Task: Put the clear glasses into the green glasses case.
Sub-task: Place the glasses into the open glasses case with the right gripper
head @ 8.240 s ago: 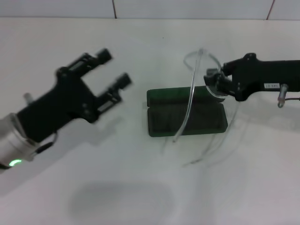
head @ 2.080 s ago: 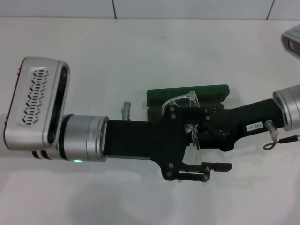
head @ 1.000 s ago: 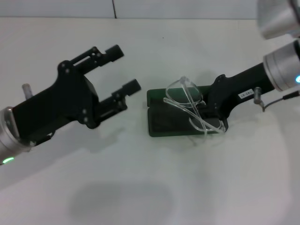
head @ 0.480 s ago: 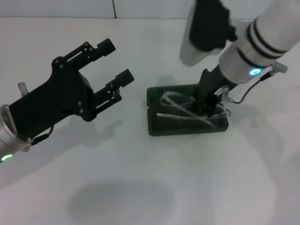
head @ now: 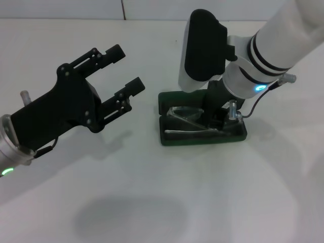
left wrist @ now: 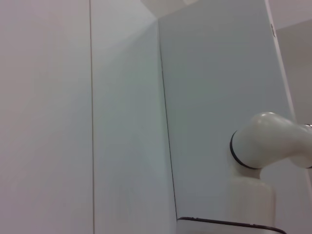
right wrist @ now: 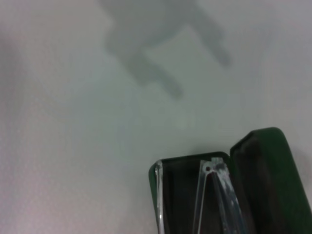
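clear glasses inside green glasses case

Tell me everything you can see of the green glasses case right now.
The green glasses case is a dark green, rounded-corner hard case, lying open on the white table, its lid hinged up at the far side. The lining looks dark. The clear glasses lie folded in its tray. The right gripper reaches down into it; whether it touches the case cannot be seen.

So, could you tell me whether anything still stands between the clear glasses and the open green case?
Nothing visible does: the clear glasses already lie in the open green glasses case, with the right gripper down over it. The left gripper is off to the left.
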Tool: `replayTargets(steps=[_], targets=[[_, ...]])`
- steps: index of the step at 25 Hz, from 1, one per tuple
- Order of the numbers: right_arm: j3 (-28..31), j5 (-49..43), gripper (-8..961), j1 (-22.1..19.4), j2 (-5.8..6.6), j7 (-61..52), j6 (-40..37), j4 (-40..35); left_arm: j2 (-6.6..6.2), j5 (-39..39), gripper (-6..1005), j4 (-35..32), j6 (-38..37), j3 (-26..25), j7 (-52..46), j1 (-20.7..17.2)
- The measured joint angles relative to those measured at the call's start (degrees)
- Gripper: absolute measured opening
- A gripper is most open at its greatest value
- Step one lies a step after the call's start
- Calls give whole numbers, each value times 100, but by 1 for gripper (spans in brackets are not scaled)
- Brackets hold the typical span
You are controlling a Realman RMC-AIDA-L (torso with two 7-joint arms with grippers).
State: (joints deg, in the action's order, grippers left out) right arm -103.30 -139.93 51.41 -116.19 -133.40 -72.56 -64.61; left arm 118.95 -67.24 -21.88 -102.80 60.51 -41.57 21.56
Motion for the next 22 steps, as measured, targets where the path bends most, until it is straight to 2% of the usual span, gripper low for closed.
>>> replayTargets(steps=[9, 15, 22], targets=[[-135, -55, 166, -66, 0, -126, -535, -628, -19, 0, 649, 0, 7, -3, 0, -32], [-368, -344, 167, -525, 1, -182, -319, -1279, -29, 0, 649, 0, 7, -6, -5, -71], [-1660, -1544, 169, -1354, 1, -612, 796, -1918, -49, 1, 649, -14, 6, -39, -60, -176]])
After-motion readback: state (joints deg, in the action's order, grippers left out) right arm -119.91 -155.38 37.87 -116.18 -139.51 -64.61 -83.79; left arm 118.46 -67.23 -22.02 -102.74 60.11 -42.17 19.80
